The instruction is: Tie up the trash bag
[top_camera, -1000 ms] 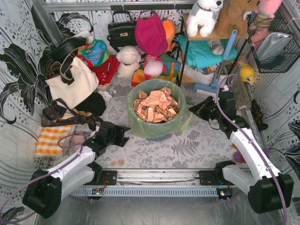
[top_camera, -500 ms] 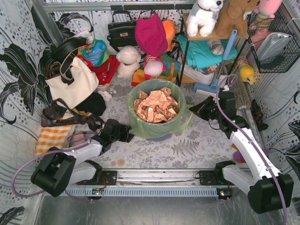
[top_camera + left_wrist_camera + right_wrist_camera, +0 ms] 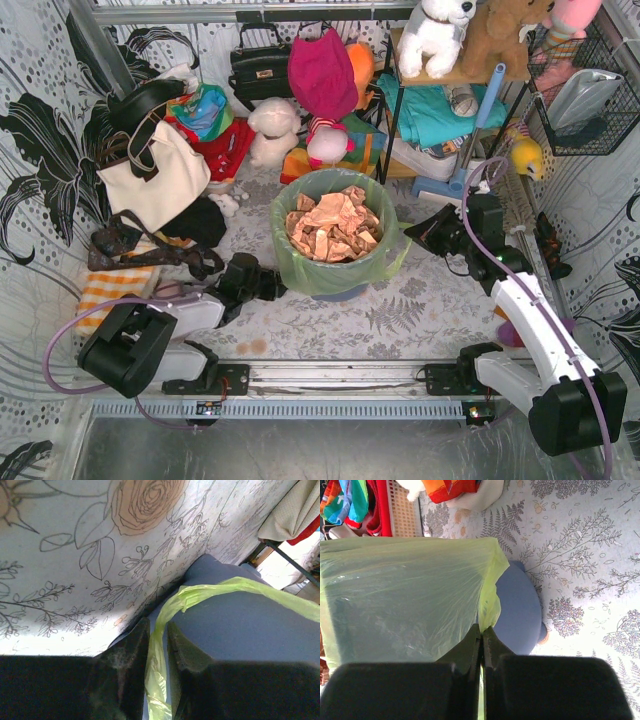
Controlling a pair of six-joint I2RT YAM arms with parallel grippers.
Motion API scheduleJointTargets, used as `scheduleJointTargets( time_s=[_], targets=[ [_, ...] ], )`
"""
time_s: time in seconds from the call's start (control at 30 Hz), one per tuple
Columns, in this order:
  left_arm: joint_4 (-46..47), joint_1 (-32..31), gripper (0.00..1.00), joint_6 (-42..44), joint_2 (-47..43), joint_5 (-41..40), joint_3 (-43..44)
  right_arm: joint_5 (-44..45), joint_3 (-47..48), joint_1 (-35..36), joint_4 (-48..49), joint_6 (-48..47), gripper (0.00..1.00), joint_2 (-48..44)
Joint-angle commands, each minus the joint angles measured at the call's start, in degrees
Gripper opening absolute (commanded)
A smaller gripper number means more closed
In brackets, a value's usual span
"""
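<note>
The bag (image 3: 300,270) lines the bin (image 3: 345,293) at the middle of the bench (image 3: 410,310), heaped with paper (image 3: 330,225). The left claw (image 3: 268,284) meets it at 8 o'clock and the right claw (image 3: 412,232) at 3 o'clock, so the two claws sit nearly opposite each other, with each arm beside its own flap. Tying likely means drawing both flaps inward across the paper.

Only the wrist views show how far each claw has closed. The left claw's fingers (image 3: 131,652) are closing around a twisted strip of rim, and the right claw's fingers (image 3: 465,652) are pinched tight on thin film. Only the overhead view shows the paper reaching the rim.
</note>
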Motion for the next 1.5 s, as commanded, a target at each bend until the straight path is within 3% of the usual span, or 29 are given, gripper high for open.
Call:
scheduleJointTargets(
  time_s=[0.0,0.17,0.43,0.77,1.0,1.23,1.47],
  targets=[
    [2.69,-0.4,0.22,-0.46,0.44,-0.25,0.57,1.01,2.33,-0.22,-1.14,0.48,0.0,-0.68],
    [2.29,-0.38,0.0,-0.69,-1.07,0.0,-0.33,1.07,2.37,-0.23,-1.57,0.35,0.0,-1.15],
    [-28.15,-0.44,0.0,9.49,-17.81,-14.24,8.38,1.09,1.8,-0.25,-1.46,0.44,0.0,-2.73],
    [-43.65,-2.05,0.0,20.69,-27.84,-23.7,17.97,0.89,1.32,-0.23,-1.73,0.85,0.0,-5.48],
    [-40.13,-3.18,0.0,33.32,-34.13,-24.43,21.84,-1.82,-1.13,-0.21,5.69,3.58,0.0,-8.86],
    [-26.17,-3.29,0.0,44.76,-42.26,-18.78,18.74,-2.8,-1.37,-0.21,8.32,3.97,0.0,-10.01],
    [-15.38,-3.29,0.0,53.16,-44.27,-11.69,16.84,-3.16,-1.89,-0.21,10.26,3.82,0.0,-10.69]
  ],
)
